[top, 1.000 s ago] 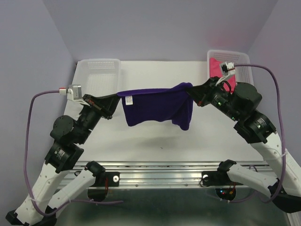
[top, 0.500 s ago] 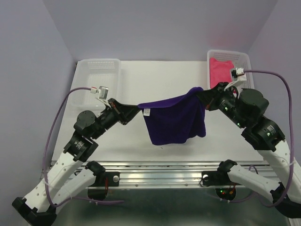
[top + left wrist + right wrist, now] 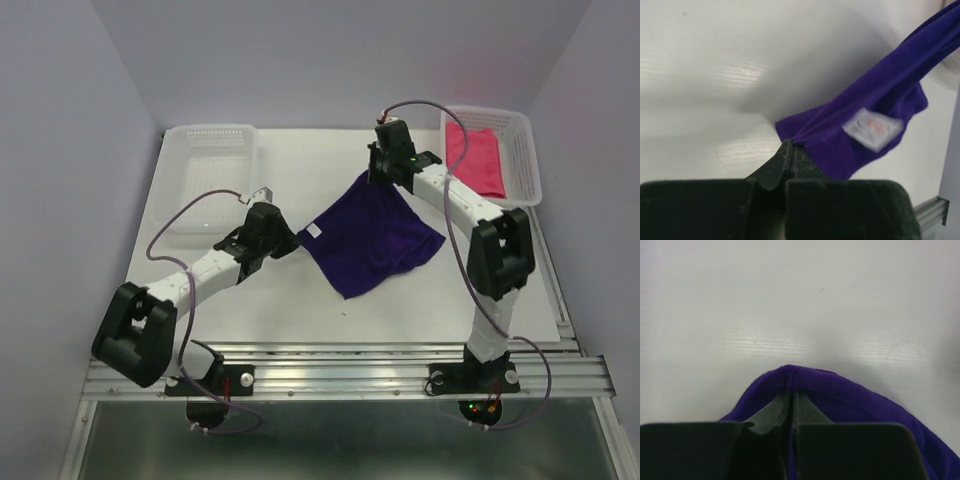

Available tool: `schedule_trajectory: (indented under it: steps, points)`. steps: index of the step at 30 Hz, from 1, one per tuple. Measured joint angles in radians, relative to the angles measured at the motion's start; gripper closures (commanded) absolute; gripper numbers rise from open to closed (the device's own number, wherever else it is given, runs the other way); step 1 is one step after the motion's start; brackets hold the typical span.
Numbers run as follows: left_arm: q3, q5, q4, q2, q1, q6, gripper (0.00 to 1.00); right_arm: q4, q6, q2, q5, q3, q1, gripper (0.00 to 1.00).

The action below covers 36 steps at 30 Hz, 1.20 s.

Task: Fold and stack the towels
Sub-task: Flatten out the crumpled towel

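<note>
Step in hand, as I read it: laying the purple towel flat before the first fold. It sits mid-worktop, slightly toward the right edge, turned diamond-wise, most of it down on the surface.

Left gripper: fingers pinched together on the corner nearest the left edge, just beside the white tag. Right gripper: fingers clamped on the far corner, cloth humped over the tips.

To do it well:
- Pinches low, with light tension along the edge between them so it lands straight.
- Release only once that edge is flat.
- Some creases show toward the right corner. Smooth them or the fold comes out skewed.

Material: soft plush pile, limp, no stiffness, and it bunches into a folded band at the left pinch. Tag is smooth and white. Worktop is matte white and looks slick, so the cloth may slide if dragged.

Pink towel lies in the mesh basket at the far right corner. There's a second basket at the far left corner. Blue towel not in view.
</note>
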Motion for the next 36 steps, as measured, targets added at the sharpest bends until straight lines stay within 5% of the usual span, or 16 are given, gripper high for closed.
schedule_trajectory:
  steps: [6, 8, 11, 12, 14, 15, 16, 17, 26, 31, 36]
  points:
    - [0.169, -0.043, -0.022, 0.266, 0.106, -0.001, 1.0, -0.007, -0.109, 0.427, -0.141, 0.395, -0.027, 0.91]
    - [0.208, -0.066, -0.038, 0.319, 0.128, 0.0, 0.81, -0.005, -0.148, 0.518, -0.183, 0.495, -0.026, 0.86]
    - [0.276, -0.112, -0.074, 0.386, 0.136, 0.002, 0.5, 0.001, -0.191, 0.556, -0.223, 0.526, -0.025, 0.61]
    - [0.298, -0.126, -0.092, 0.401, 0.135, 0.005, 0.46, 0.004, -0.209, 0.557, -0.236, 0.526, -0.024, 0.43]
    - [0.342, -0.147, -0.12, 0.417, 0.134, 0.013, 0.3, 0.017, -0.229, 0.557, -0.252, 0.526, -0.024, 0.32]
    - [0.357, -0.156, -0.134, 0.418, 0.134, 0.014, 0.26, 0.028, -0.238, 0.555, -0.257, 0.526, -0.024, 0.11]
    - [0.368, -0.163, -0.14, 0.415, 0.133, 0.023, 0.21, 0.031, -0.243, 0.553, -0.261, 0.525, -0.024, 0.01]
    - [0.377, -0.172, -0.143, 0.408, 0.13, 0.022, 0.03, 0.038, -0.244, 0.546, -0.264, 0.517, -0.024, 0.0]
    - [0.341, -0.2, -0.178, 0.197, 0.042, 0.042, 0.01, 0.125, -0.147, 0.145, -0.268, 0.031, -0.004, 0.0]
    - [0.256, -0.206, -0.194, 0.035, 0.035, 0.06, 0.01, 0.208, -0.002, -0.1, -0.202, -0.297, 0.136, 0.0]
    - [0.17, -0.216, -0.218, -0.081, 0.036, 0.069, 0.01, 0.215, 0.074, -0.139, -0.195, -0.451, 0.275, 0.0]
